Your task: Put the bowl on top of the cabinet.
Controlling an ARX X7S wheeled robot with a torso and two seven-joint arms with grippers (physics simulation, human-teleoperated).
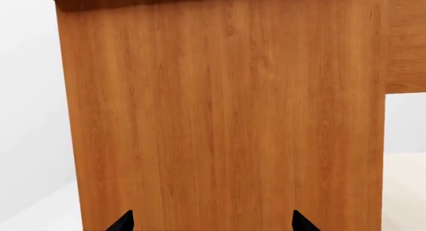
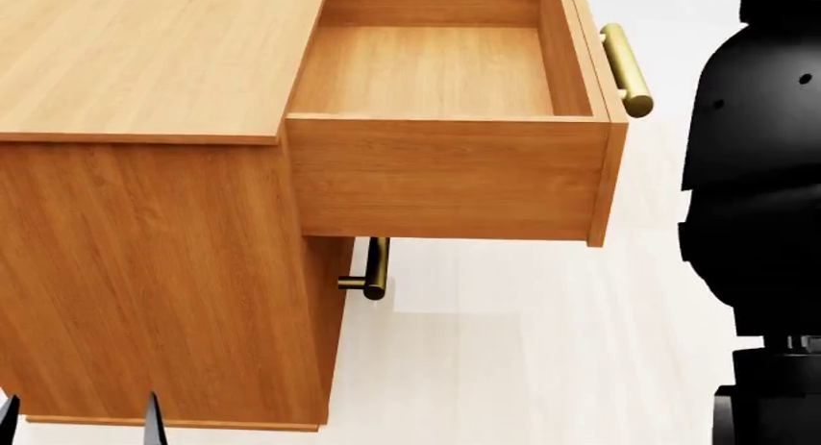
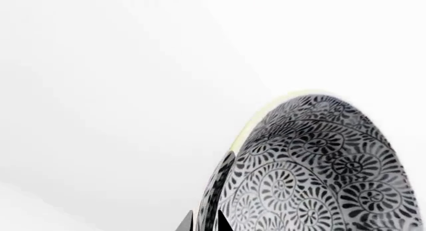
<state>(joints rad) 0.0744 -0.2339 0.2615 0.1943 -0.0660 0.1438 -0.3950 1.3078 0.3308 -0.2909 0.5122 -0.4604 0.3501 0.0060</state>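
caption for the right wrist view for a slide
Patterned grey-blue floral ceramic bowl pinched at its rim in the right gripper against a blank white background.

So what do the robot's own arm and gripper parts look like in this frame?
Little shows. The left gripper appears only as two plain black pointed fingertips, matte and unmarked. The right gripper shows the same dark pointed tips. In the head view, the right arm is a bulky glossy black rounded casing with small pale dots; no cables are visible.

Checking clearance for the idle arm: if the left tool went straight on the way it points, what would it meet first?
Most likely the cabinet's wood-grain side panel, which fills the left wrist view ahead of the left tool. Nothing shows between them; how far off is unclear.
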